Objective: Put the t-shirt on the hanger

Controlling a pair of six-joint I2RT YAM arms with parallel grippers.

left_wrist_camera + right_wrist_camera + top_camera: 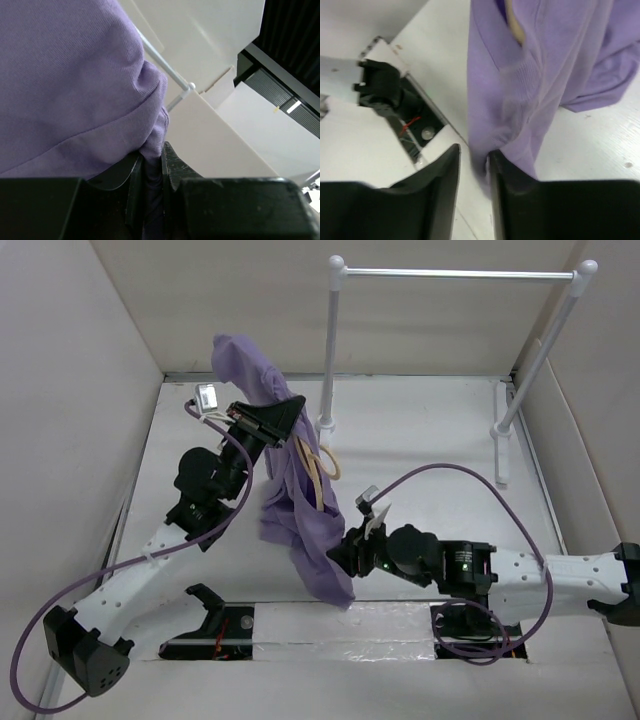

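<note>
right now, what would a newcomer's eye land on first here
The purple t-shirt hanging mid-table, pinched at its top by the left gripper. A wooden hanger peeks from its folds, and the right gripper sits at its lower edge. A white clothes rack stands back right.

White clothes rack [455,273] stands on the table [430,440].

Top: high at the near side, looking down over the whole surface [430,440]. Wrists: tight in — left tilted upward, right downward. Shared: t-shirt [300,530].
</note>
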